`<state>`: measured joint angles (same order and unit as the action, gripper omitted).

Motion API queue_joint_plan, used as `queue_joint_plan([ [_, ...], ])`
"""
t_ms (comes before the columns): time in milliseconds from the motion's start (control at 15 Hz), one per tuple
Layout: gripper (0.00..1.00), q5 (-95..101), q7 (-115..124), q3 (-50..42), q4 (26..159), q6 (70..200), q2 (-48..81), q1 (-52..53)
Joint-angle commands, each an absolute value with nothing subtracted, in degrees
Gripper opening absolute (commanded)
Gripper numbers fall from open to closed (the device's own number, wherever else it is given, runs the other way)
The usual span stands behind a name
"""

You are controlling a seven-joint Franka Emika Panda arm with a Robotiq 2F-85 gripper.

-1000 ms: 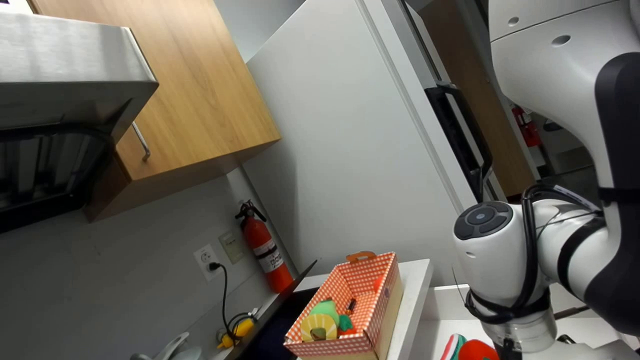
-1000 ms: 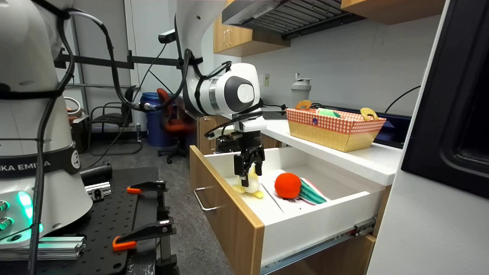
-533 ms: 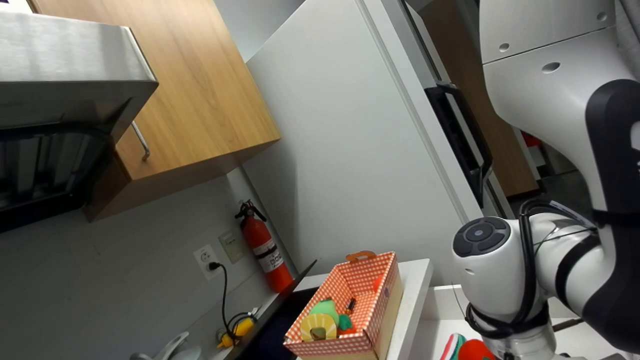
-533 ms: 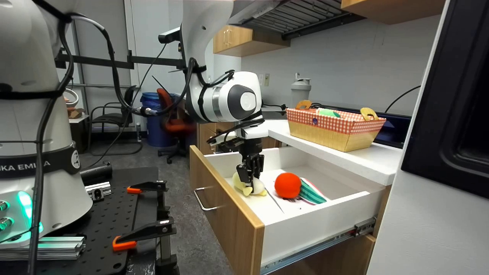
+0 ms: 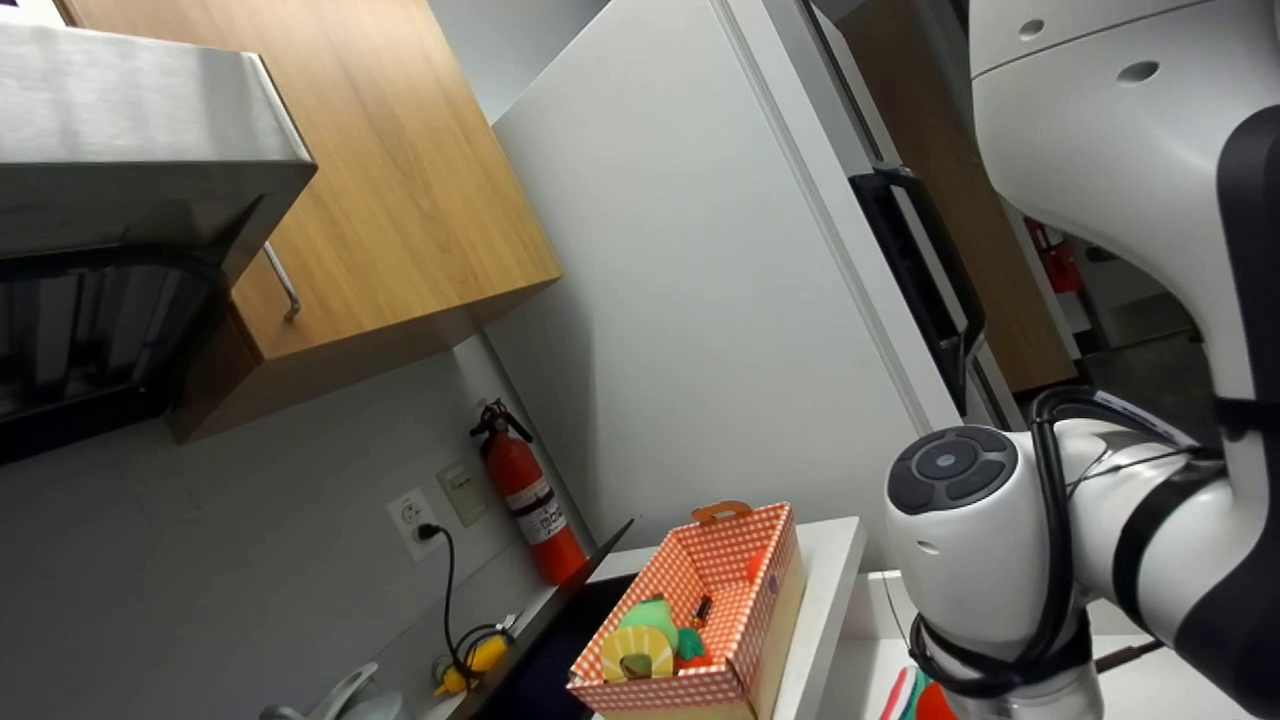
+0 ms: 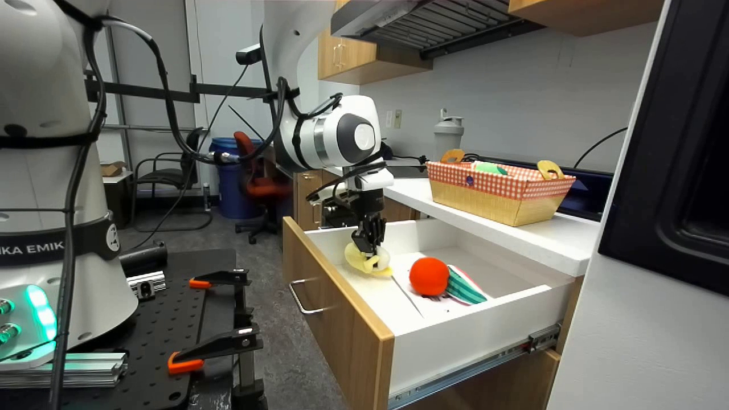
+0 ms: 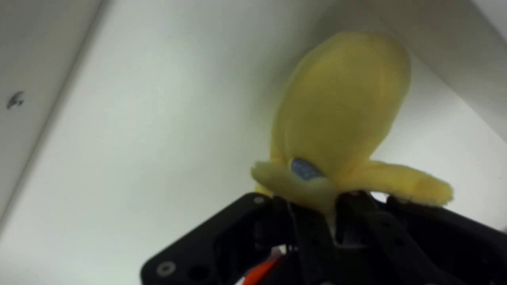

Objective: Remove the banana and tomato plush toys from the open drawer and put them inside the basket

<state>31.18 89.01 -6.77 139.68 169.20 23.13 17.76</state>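
Note:
The yellow banana plush [image 7: 344,103] hangs from my gripper [image 7: 330,204], whose black jaws are shut on its peel-like end, in the wrist view. In an exterior view the gripper [image 6: 373,250] points down inside the open drawer [image 6: 472,327], near its wooden front, with the banana [image 6: 357,259] at its tips. Whether the plush still touches the drawer floor I cannot tell. The round red tomato plush [image 6: 429,277] lies in the drawer beside the gripper. On the counter stands the checkered-rim basket [image 6: 484,199], also in another exterior view as the basket [image 5: 775,640].
A watermelon-slice plush [image 6: 467,285] lies against the tomato. Inside the basket is a green plush [image 5: 650,618]. The white counter edge [image 6: 501,239] stands above the drawer's back. A tall grey fridge side [image 5: 680,300] rises behind the basket.
The gripper came down beside the banana and shut on it. Tomato, watermelon slice and basket stay where they were.

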Motion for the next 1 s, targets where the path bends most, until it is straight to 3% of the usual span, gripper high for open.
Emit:
queue_joint_plan([
  [0,0.03,35.26,89.70,-8.96,141.97,163.02,15.24,22.09],
  [467,0.03,44.39,88.37,-8.99,141.63,152.60,4.53,23.69],
  [933,0.03,48.57,81.31,-8.29,139.39,151.35,-0.83,23.09],
])
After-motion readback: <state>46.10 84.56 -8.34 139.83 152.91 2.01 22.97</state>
